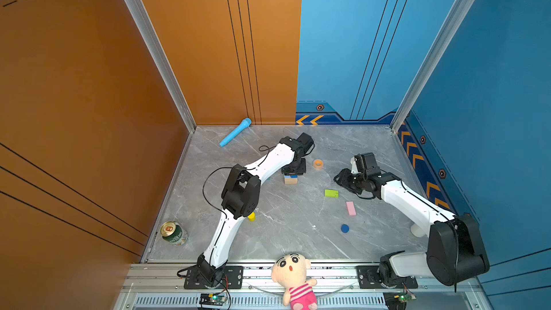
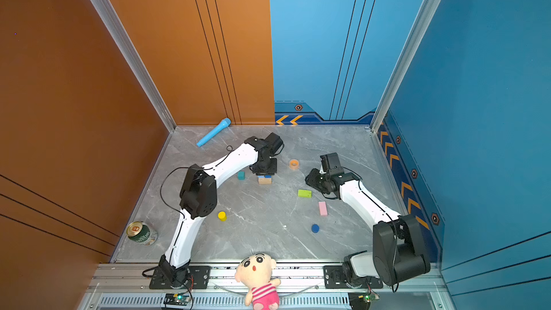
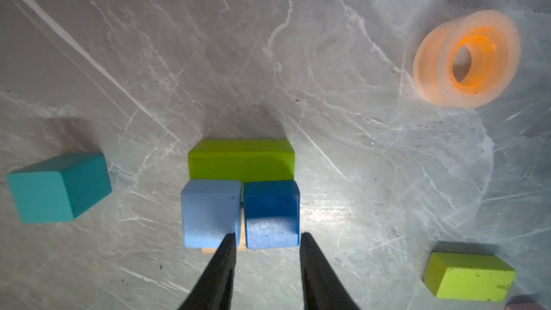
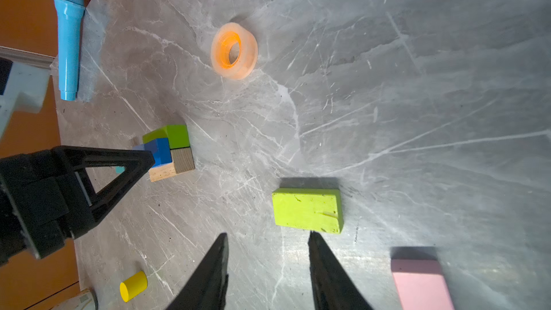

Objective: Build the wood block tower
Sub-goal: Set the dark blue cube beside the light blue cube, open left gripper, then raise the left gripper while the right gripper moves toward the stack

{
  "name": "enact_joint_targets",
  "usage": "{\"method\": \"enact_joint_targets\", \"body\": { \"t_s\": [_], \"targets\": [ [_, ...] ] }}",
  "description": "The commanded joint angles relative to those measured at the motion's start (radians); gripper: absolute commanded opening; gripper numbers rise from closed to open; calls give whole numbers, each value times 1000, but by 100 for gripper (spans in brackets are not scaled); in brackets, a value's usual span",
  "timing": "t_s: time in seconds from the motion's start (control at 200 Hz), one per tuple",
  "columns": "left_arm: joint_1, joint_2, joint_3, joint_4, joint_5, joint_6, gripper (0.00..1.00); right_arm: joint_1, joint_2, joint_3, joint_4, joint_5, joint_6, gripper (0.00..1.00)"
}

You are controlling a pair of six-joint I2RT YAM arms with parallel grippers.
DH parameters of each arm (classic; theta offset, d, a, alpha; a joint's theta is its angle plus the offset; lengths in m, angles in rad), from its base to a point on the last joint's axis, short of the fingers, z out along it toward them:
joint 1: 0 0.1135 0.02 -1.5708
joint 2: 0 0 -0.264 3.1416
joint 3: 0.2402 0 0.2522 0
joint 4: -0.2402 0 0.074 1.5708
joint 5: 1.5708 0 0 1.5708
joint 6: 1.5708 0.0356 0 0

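The tower (image 1: 290, 179) has a tan brick (image 4: 171, 169) at the bottom carrying a lime green brick (image 3: 241, 159), a light blue cube (image 3: 208, 210) and a dark blue cube (image 3: 271, 210). My left gripper (image 3: 268, 235) is above it, open, with its fingers just clear of the dark blue cube's two sides. A teal cube (image 2: 241, 175) lies left of the tower. My right gripper (image 4: 267, 235) hangs open and empty beside a loose lime green brick (image 1: 331, 193). A pink brick (image 1: 351, 208), a yellow cylinder (image 2: 221, 215) and a dark blue cylinder (image 1: 345, 228) lie apart on the table.
An orange tape ring (image 1: 318, 164) lies right of the tower. A light-blue toy microphone (image 1: 235, 136) rests by the back wall. A can (image 1: 174, 233) lies at the front left corner. A plush doll (image 1: 293, 278) sits on the front rail. Walls close three sides.
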Motion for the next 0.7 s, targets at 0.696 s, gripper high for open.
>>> {"method": "enact_joint_targets", "body": {
  "t_s": [0.696],
  "targets": [
    [8,-156,54,-28,-37,78,39,81,48,117,-21,5,-13,46]
  ]
}}
